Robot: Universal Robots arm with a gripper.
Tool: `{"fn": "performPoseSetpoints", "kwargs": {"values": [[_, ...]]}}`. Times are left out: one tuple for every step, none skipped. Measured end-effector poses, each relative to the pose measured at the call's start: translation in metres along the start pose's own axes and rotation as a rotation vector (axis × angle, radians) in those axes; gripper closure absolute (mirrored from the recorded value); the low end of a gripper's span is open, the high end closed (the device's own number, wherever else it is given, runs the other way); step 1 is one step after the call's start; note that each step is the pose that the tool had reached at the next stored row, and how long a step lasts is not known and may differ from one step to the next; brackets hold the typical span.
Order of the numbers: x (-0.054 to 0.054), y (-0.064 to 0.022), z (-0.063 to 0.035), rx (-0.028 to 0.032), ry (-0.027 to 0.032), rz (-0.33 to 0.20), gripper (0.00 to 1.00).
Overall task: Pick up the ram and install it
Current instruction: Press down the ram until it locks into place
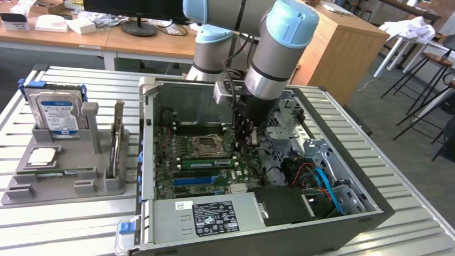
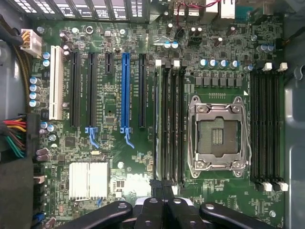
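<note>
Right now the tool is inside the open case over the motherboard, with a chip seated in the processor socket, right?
No: the processor socket is empty, its contacts bare, as the wrist view shows. The tool is inside the open case over the motherboard.

I see the gripper (image 2: 162, 191) as all black, and its arm (image 1: 281, 58) is grey with pale blue caps. Directly under the gripper the motherboard (image 2: 143, 143) is dark green, dotted with silver-topped blue capacitors (image 2: 35, 90). Closest to the gripper the memory slots (image 2: 174, 124) are black with white clips. Further from it one expansion slot (image 2: 125, 90) is bright blue among black ones, and another (image 2: 56, 83) is white. The case (image 1: 355, 213) around the gripper is dark grey. Well away, towards the exterior view's left, the hard drive (image 1: 57, 114) is silver with a blue-and-white label, in a plain grey holder (image 1: 64, 184). The table (image 1: 405, 176) is pale grey, striped by its slats.
</note>
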State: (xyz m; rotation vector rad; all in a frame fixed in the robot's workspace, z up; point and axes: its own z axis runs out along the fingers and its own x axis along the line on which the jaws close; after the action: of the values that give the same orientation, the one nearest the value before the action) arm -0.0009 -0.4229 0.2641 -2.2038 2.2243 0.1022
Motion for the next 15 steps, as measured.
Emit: {"fn": "performPoseSetpoints", "kwargs": {"values": [[0.0,0.0,0.0008,0.0,0.0,0.0,0.9],[0.0001,-0.0001,0.0016,0.0,0.0,0.0,0.9],[0.0001,-0.0001,0.0024,0.0,0.0,0.0,0.9],[0.0002,-0.0001,0.0031,0.0,0.0,0.0,0.9],[0.0002,-0.0002,0.0039,0.0,0.0,0.0,0.9],[0.0002,-0.0002,0.0045,0.0,0.0,0.0,0.9],[0.0003,-0.0002,0.0048,0.0,0.0001,0.0,0.9],[0.0003,-0.0002,0.0048,0.0,0.0002,0.0,0.9],[0.0003,-0.0002,0.0048,-0.0001,0.0002,0.0,0.9],[0.0003,-0.0002,0.0048,0.0,0.0002,0.0,0.9],[0.0003,-0.0002,0.0048,-0.0001,0.0002,0.0,0.9],[0.0003,-0.0003,0.0048,0.0,0.0001,0.0,0.9],[0.0002,-0.0009,0.0048,0.0,0.0001,0.0,0.9],[0.0002,-0.0021,0.0048,0.0,0.0,0.0,0.9],[0.0002,-0.0033,0.0048,0.0,0.0,0.0,0.9]]}}
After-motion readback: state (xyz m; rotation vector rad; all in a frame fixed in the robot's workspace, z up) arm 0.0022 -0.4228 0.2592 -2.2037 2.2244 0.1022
